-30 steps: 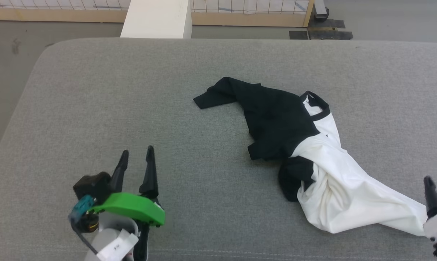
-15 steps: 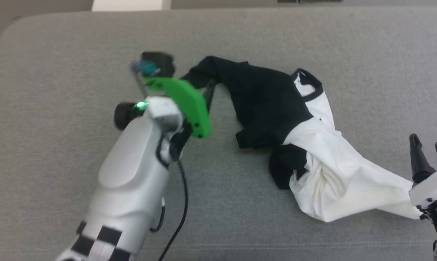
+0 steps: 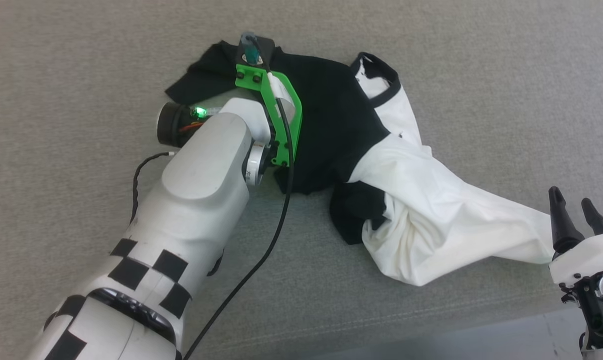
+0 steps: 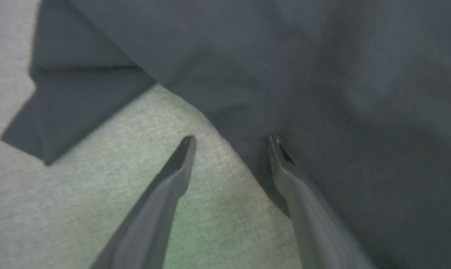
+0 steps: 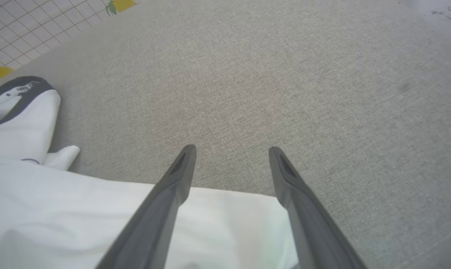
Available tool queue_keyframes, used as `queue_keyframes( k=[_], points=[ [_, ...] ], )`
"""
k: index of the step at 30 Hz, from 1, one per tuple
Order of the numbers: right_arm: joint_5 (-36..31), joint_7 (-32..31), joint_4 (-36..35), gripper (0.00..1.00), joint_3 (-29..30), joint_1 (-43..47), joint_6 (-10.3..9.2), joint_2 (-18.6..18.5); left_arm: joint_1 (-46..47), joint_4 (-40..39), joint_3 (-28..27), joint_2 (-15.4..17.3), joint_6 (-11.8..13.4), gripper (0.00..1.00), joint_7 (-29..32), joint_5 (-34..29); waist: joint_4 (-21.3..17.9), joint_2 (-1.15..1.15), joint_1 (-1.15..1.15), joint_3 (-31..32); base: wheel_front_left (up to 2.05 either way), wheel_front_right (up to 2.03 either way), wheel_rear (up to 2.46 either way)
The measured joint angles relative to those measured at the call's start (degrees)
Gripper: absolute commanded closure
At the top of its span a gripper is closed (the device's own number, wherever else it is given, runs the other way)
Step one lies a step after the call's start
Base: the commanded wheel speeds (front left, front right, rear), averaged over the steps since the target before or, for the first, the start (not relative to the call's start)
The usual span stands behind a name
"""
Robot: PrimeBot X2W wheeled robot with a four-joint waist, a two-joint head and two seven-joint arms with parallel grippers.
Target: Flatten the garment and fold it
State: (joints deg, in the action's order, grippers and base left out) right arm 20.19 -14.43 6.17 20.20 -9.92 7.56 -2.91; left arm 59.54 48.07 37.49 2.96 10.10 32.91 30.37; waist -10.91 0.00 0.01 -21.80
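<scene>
left end effector (image 4: 231,139) gapes wide, straddling the garment (image 4: 285,74) edge.

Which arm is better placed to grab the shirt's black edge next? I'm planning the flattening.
Left. Its end effector is open astride the garment's black edge; the right end effector sits by the white end.

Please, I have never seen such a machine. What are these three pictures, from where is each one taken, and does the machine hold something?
This is a robot with two arms. One camera on its head looks down; one camera sits on each wrist, looking along that arm's two dark fingers. On the grey padded surface lies the garment, a crumpled black-and-white shirt. The left gripper is open at the edge of the black part, one finger over the cloth, one over the surface. The right gripper is open above the white end. Nothing is held.
</scene>
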Motion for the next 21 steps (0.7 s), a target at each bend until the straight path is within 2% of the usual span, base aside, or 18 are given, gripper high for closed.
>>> queue_keyframes(
  k=[6,7,8,14,21],
  points=[
    [0.15,1.43,1.62,0.0,-0.04,-0.03,0.0,-0.02,1.64,0.83,2.32,0.27,-0.8,0.0,3.02,2.44,-1.97,0.0,0.0,-2.33,0.0,0.0,0.0],
    [0.18,1.53,1.81,0.0,-0.11,-0.1,0.0,-0.02,1.79,0.78,2.55,0.32,-0.94,0.71,3.28,2.92,-2.11,0.0,0.0,-2.53,0.0,0.0,0.0],
    [0.21,1.7,2.03,0.0,-0.24,-0.25,0.0,-0.01,1.81,0.53,2.55,0.51,-1.24,1.0,3.22,3.76,-2.23,0.0,0.0,-2.69,0.0,0.0,0.0],
    [-0.53,2.02,2.6,0.0,-0.14,-0.68,0.0,-0.02,-0.03,-1.74,0.63,0.04,-2.2,1.0,-2.55,10.61,-1.33,0.0,0.0,-2.01,0.0,0.0,0.0],
    [-2.98,1.11,2.11,0.0,2.07,0.53,0.0,-0.43,-2.08,-7.65,-5.71,-0.01,-4.63,1.0,-12.25,18.0,2.22,0.0,0.0,0.94,0.0,0.0,0.0]
  ],
)
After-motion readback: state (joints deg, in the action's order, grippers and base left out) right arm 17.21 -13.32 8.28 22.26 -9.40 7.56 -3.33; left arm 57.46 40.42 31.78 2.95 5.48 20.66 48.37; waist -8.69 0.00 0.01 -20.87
